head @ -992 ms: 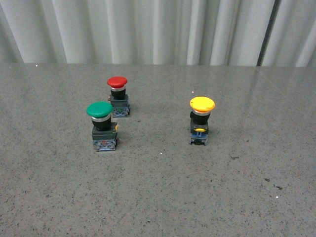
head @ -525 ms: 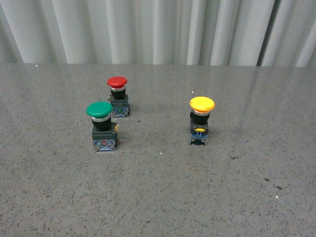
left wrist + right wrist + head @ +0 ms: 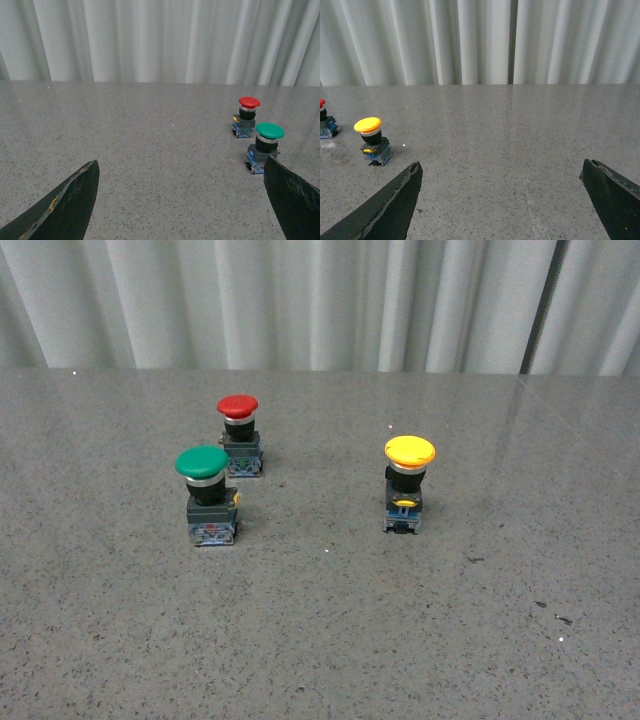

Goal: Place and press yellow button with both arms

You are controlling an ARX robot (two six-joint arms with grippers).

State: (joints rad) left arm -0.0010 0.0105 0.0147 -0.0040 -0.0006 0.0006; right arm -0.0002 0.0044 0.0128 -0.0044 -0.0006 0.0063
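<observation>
Three buttons are seen upright on the grey table (image 3: 330, 640) in the front view, and neither arm is shown there. The yellow button (image 3: 408, 483) is placed right of centre, alone, well apart from the other two. The green button (image 3: 207, 494) is set on the left, with the red button (image 3: 240, 434) just behind it and a little to its right; the two are near each other but not touching. A pale pleated curtain (image 3: 300, 300) is hung behind the table's far edge.

In the left wrist view the left gripper (image 3: 185, 200) is held wide apart above the table, with nothing between its dark fingers (image 3: 70, 200); the green and red buttons are seen beyond it, to one side.

In the right wrist view the right gripper (image 3: 502, 200) is likewise spread wide, and nothing is gripped by its fingers (image 3: 387, 205). The yellow button is seen ahead of it, off to one side and well clear of the fingers.
</observation>
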